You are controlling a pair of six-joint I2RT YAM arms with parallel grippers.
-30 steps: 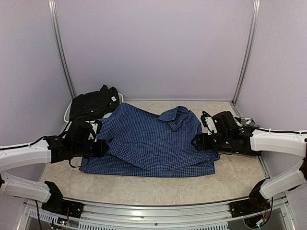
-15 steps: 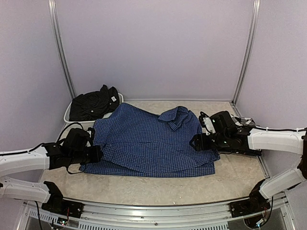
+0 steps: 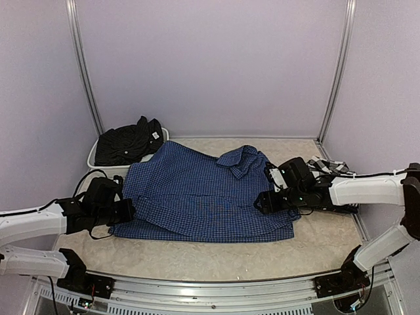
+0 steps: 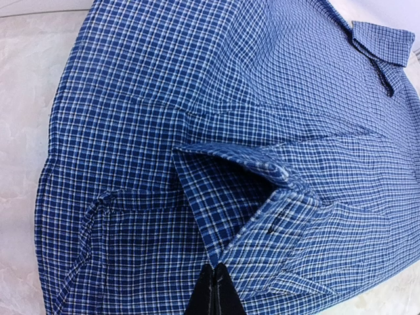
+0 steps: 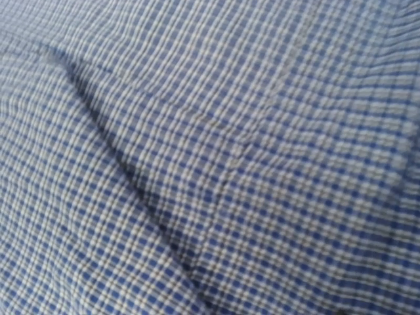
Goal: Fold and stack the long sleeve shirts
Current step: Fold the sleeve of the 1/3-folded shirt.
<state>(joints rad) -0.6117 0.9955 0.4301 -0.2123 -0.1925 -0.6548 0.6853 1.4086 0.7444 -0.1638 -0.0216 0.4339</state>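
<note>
Top external view has the blue shirt (image 3: 203, 197) spread flat in the middle of the table (image 3: 197, 259), its collar (image 3: 239, 157) toward the far right and a sleeve folded across its near half; the black shirt (image 3: 128, 141) lies bunched in a white tray (image 3: 92, 159) at the far left corner, just beside the blue shirt's far left edge; the left gripper (image 3: 128, 211) sits low at the blue shirt's near left edge, its jaws closed; in the left wrist view its fingertips (image 4: 206, 298) meet at the point of a raised fold of checked cloth, though whether any cloth is pinched between them I cannot tell; the right gripper (image 3: 262, 201) moves just above the right side of the blue shirt, below the collar; the right wrist view is filled by blurred checked cloth with no fingers showing, and its jaws stand wide.
</note>
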